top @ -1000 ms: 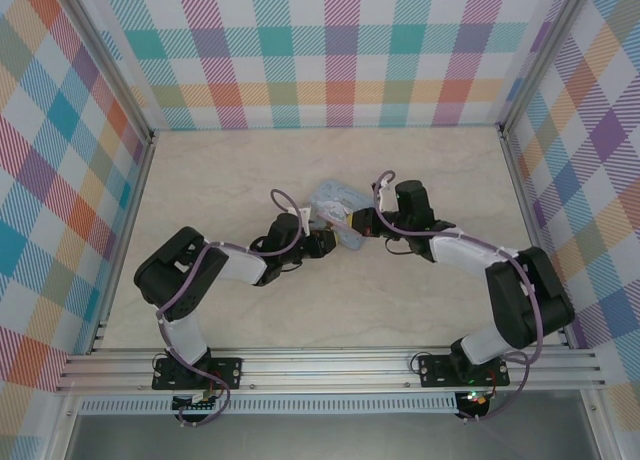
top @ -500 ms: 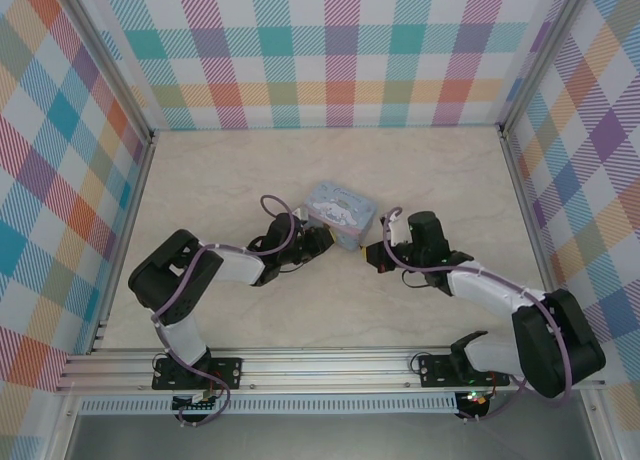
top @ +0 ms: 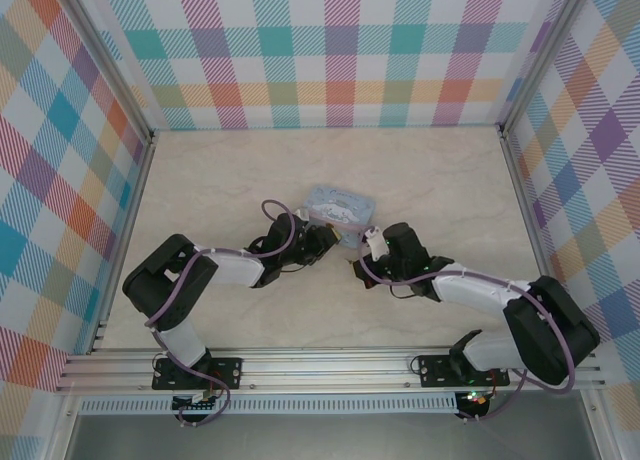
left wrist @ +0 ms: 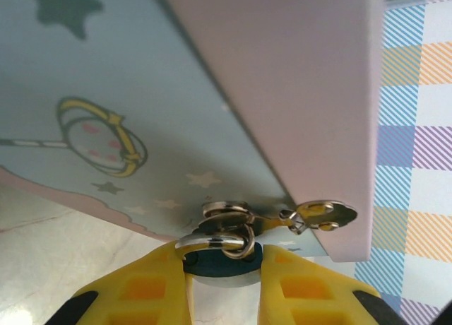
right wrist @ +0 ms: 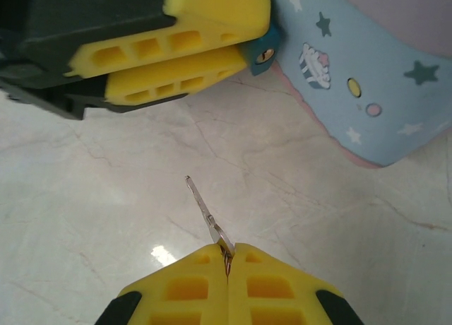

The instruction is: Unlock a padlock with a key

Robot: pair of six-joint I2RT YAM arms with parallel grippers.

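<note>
The right gripper (right wrist: 227,251) sits bottom centre in its wrist view, fingers pressed together on the key (right wrist: 205,210). The key's blade points up-left, apart from the padlock (right wrist: 263,54). From above, this gripper now lies lower and further left than before. The left gripper (left wrist: 224,260) pinches the padlock body, whose shackle hooks the latch (left wrist: 321,213) of the tin (left wrist: 127,92). From above, the tin looks flatter than earlier.

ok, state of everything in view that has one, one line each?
padlock: shackle through the hasp, looks closed; keyhole empty.
key: out of the lock, tip aimed toward it, a gap between them.
tin: hasp secured by the padlock.
left gripper: shut on the padlock body.
right gripper: shut on the key's head.
</note>
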